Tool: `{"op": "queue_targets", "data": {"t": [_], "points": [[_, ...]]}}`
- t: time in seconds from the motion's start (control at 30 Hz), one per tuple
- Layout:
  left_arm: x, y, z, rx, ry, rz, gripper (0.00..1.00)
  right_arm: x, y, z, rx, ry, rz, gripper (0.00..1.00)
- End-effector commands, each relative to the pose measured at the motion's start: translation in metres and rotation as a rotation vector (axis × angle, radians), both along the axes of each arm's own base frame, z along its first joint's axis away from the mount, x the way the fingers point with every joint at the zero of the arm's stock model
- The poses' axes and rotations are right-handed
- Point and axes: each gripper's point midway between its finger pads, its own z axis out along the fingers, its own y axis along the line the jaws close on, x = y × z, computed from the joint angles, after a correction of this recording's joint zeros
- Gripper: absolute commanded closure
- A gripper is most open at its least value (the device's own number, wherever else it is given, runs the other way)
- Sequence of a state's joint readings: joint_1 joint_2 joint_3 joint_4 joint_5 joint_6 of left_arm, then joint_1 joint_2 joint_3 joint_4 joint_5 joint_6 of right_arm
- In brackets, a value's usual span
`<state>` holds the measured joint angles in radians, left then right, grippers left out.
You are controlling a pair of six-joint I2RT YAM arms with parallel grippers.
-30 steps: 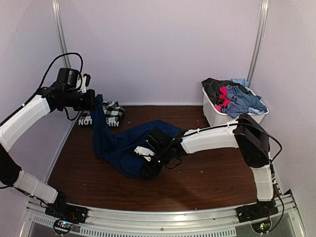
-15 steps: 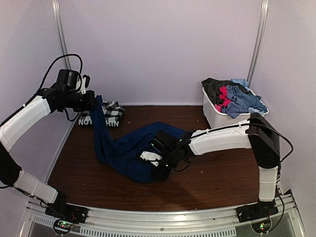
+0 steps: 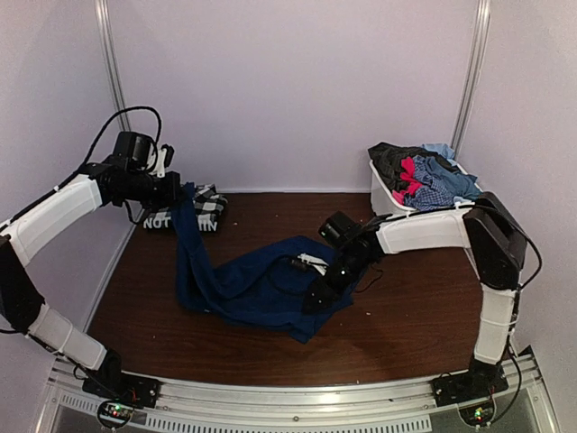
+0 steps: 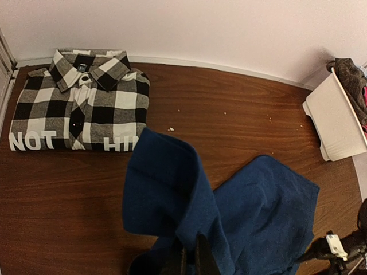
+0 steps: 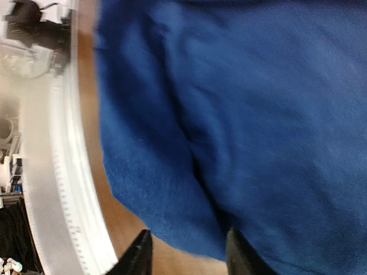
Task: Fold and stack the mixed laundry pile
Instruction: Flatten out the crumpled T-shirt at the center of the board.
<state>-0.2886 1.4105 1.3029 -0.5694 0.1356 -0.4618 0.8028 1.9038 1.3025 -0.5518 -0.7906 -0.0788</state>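
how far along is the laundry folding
Done: one checked shirt lies folded at the far left. In hand: the navy piece, one end held up by the left gripper, the right gripper at its other end on the table. Left: the garments heaped in the white bin, all unfolded.

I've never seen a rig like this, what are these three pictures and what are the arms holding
Two white robot arms are bolted to a table. One picture looks down from above; the other two come from cameras on each wrist. The left gripper is shut on one raised end of a navy blue garment. The right gripper sits at its other end; its grip is unclear. A folded checked shirt lies back left; a white bin of clothes stands back right.
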Motion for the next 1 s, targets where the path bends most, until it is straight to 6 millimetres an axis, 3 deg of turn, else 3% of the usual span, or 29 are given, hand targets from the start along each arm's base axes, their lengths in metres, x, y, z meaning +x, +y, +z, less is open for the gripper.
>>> {"op": "queue_targets", "data": {"t": [0.0,0.03,0.1,0.2,0.37,0.53,0.67,0.8,0.87,0.97], "points": [[0.008,-0.008,0.001,-0.017,-0.026,-0.046,1.00,0.021,-0.019,-0.013,-0.109,-0.053,-0.113,0.43],[0.008,-0.006,0.000,-0.010,-0.024,-0.040,1.00,0.034,-0.018,-0.001,-0.089,-0.133,-0.161,0.44],[0.007,-0.003,-0.004,0.005,-0.019,-0.032,1.00,0.040,-0.015,0.026,-0.034,-0.237,-0.211,0.47],[0.008,-0.003,-0.009,0.010,-0.007,-0.029,1.00,0.028,-0.007,0.044,-0.017,-0.326,-0.195,0.48],[0.010,-0.005,-0.012,0.002,-0.001,-0.036,1.00,-0.011,0.008,0.030,-0.090,-0.405,-0.067,0.51],[0.010,-0.004,-0.010,0.005,-0.008,-0.034,1.00,-0.021,0.010,0.001,-0.194,-0.443,-0.068,0.47],[0.009,-0.004,-0.010,0.005,-0.008,-0.034,1.00,-0.017,0.010,-0.021,-0.266,-0.503,-0.091,0.40],[0.009,-0.004,-0.014,0.008,0.000,-0.034,1.00,0.000,0.006,-0.039,-0.344,-0.557,-0.126,0.41],[0.009,-0.004,-0.013,0.009,-0.001,-0.036,1.00,0.003,0.007,-0.044,-0.365,-0.563,-0.129,0.46],[0.010,-0.003,-0.012,0.016,-0.004,-0.035,1.00,0.011,0.001,-0.035,-0.392,-0.597,-0.151,0.73]]}}
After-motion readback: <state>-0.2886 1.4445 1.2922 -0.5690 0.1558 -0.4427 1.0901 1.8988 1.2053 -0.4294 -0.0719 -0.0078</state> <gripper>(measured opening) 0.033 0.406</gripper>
